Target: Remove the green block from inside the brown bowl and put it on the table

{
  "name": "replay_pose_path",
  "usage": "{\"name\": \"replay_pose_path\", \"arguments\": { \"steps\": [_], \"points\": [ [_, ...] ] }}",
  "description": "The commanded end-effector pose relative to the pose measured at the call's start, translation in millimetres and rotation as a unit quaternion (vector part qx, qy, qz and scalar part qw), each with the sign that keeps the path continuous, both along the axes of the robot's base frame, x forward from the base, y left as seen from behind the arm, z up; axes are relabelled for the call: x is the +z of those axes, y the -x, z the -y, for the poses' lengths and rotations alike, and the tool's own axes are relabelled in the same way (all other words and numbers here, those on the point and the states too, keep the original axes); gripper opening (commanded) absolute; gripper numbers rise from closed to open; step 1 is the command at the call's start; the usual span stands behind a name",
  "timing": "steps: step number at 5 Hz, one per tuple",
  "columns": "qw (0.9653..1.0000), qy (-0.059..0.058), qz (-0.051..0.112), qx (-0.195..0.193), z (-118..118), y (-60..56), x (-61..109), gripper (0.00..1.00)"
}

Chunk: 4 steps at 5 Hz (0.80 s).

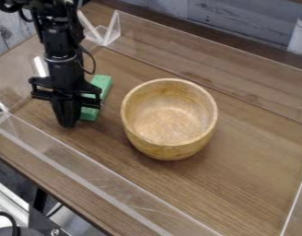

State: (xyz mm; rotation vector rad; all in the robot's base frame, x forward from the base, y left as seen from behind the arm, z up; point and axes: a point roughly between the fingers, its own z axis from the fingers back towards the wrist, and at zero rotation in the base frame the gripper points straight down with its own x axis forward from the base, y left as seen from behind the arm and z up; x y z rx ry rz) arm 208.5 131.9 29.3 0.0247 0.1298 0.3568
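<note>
Green block (99, 96) lies just behind closed tool (70, 120).

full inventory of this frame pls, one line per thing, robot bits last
wooden bowl: 1, light brown, centre of the table, upright, empty inside
green block: 1, bright green, on the table left of the bowl, outside it, partly hidden behind the gripper
table: 1, brown wood grain, under everything
clear acrylic walls: low, transparent, along the table edges
gripper: 1, black, pointing straight down at the block's near side, fingers shut, tips at the tabletop
arm: 1, black, upper left
</note>
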Motion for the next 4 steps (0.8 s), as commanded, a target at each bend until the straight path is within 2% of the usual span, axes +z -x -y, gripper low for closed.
{"name": "replay_pose_path", "arguments": {
  "steps": [1,4],
  "points": [
    [0.9989,-0.022,0.040,-0.004,-5.2,-15.7,20.6,0.00],
    [0.9990,-0.021,0.039,-0.003,-4.1,-21.1,18.7,0.00]
  ]
}}
